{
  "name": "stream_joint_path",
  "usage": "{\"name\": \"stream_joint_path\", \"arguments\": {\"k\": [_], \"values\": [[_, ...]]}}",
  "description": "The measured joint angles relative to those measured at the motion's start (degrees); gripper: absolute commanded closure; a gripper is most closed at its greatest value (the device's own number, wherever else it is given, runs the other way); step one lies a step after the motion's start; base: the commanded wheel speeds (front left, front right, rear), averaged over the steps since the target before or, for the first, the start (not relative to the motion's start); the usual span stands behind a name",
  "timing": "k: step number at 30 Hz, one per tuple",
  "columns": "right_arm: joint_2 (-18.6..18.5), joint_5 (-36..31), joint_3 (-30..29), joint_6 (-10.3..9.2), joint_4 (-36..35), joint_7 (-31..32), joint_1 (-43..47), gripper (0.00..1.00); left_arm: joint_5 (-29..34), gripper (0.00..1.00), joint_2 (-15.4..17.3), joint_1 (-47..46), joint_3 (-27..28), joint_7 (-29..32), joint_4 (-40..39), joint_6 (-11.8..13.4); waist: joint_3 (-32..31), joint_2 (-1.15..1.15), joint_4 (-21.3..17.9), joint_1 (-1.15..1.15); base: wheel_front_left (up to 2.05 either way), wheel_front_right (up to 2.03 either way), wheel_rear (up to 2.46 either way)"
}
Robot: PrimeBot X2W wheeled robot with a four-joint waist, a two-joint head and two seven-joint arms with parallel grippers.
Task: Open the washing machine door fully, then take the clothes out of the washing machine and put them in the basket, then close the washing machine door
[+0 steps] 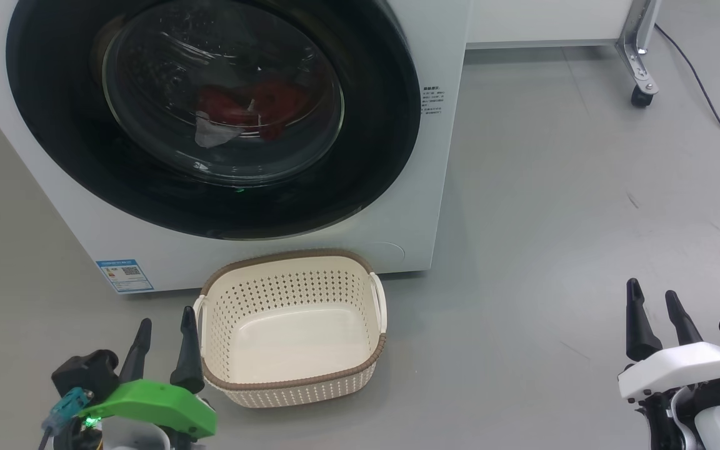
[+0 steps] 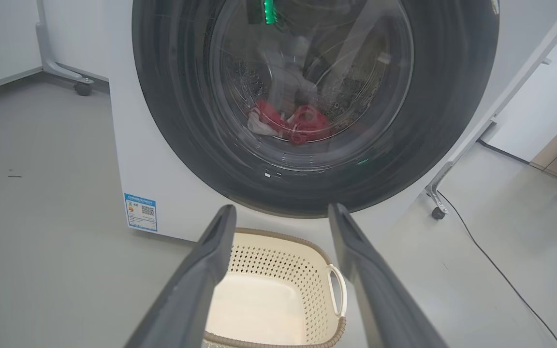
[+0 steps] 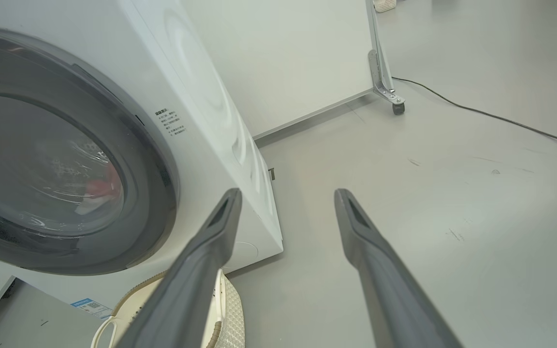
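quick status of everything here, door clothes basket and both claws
washing machine door: shut, not yet opened
clothes: inside the drum, seen through the door glass
basket: upright on the floor in front of the machine, empty
left claw: open, holding nothing, beside the basket
right claw: open, holding nothing, over bare floor

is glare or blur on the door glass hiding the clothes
Head view: streaky reflections on the washing machine door, but the clothes read clearly red. Left wrist view: heavier streaks and a green glow, clothes smeared. Right wrist view: door seen at a steep angle, clothes a faint red patch.
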Motion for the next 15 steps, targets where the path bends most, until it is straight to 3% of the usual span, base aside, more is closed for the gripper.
{"name": "stream_joint_path", "arguments": {"k": [15], "values": [[0.0,-10.3,2.0,-0.56,-0.2,-2.8,0.0,0.0,10.3,0.0,-0.4,-0.3,-2.2,-2.8,1.8,2.3,-0.1,0.0,-0.2,0.0,0.0,0.0,0.0]]}}
